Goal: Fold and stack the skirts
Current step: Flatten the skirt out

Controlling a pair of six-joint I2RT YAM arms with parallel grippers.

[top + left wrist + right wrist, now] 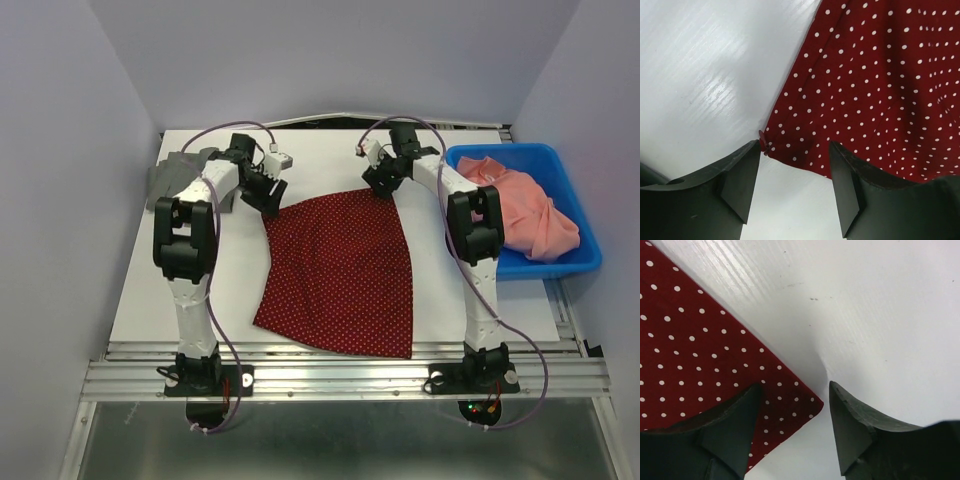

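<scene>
Scene: Two arms reach over a white table (140, 300), one toward each far corner of a spread-out skirt.

Red skirt: The red skirt (340, 270), dark with small white dots, lies flat in the middle of the table. Its narrow waist is at the far end and its wide hem reaches the near edge.

Grey skirt: The grey skirt (172, 178) lies folded flat at the table's far left, partly hidden behind the left arm and apart from the red skirt.

Left gripper: The left gripper (265, 190) sits at the waist's left corner, jaws well parted and holding nothing. In its wrist view (795, 150) the waist edge of the red skirt (880, 90) runs across just beyond the dark fingers (740, 175). The cloth's corner is close by one fingertip, and bare table shows between the fingers.

Right gripper: The right gripper (383, 180) sits at the waist's right corner, jaws likewise apart and gripping nothing. In its wrist view (796, 387) the corner of the red skirt (695, 355) points into the gap. One finger is over the cloth and the other finger (855, 425) is over bare table. Whether either finger touches the surface cannot be told.

Bin: A blue bin (580, 262) stands at the table's right side, beside the right arm, and holds a crumpled pink cloth (530, 205).
</scene>
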